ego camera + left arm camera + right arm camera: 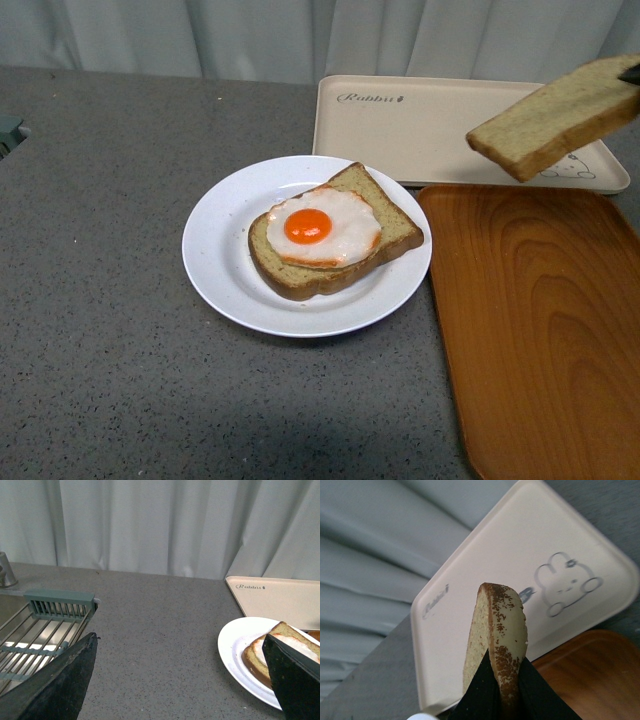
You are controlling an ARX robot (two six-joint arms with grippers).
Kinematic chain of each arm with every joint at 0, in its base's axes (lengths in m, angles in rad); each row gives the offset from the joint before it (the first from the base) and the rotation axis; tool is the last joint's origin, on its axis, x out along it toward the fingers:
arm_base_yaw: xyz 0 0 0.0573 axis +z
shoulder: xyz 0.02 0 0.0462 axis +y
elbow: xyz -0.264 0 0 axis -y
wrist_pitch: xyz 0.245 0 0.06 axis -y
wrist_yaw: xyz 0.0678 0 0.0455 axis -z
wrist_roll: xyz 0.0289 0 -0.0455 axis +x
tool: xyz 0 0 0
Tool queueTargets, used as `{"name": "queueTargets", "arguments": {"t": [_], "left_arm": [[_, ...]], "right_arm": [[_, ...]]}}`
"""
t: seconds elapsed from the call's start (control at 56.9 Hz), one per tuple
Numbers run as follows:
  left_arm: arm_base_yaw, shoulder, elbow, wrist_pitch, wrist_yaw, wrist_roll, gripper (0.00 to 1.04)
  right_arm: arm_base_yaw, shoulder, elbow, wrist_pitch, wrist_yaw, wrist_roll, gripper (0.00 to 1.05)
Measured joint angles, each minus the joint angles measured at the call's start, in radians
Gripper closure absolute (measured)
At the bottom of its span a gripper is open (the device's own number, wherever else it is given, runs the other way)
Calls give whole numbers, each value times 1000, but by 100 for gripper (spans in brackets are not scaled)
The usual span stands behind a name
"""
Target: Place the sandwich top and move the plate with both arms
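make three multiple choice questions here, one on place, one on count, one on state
1. Where is the sandwich top? A) on the plate B) flat on a tray C) in the air, in the right gripper's jaws
2. How many trays are there? A) one B) two C) three
3. How do the left gripper's jaws stand? A) apart, holding nothing B) shut on the plate C) shut on bread

1 C, black jaws pinch its edge in mid-air.
2 B, a cream tray and a wooden tray.
3 A, the left wrist view shows a wide bare gap between them.
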Motion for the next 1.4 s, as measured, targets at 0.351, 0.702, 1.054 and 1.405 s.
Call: {"name": "queueTargets", "arguments": {"t": [0.351, 0.702, 1.054, 1.405], "left_arm": [[0, 0, 0, 0, 0, 0, 6], [0, 0, 0, 0, 0, 0, 6], [0, 0, 0, 0, 0, 0, 6], [0, 0, 0, 0, 0, 0, 6]], "right_arm": [[285, 3, 61, 4, 66, 18, 102], [450, 93, 105, 19, 108, 16, 102], [481, 146, 56, 64, 126, 0, 102], [468, 169, 11, 58, 127, -46, 43]]}}
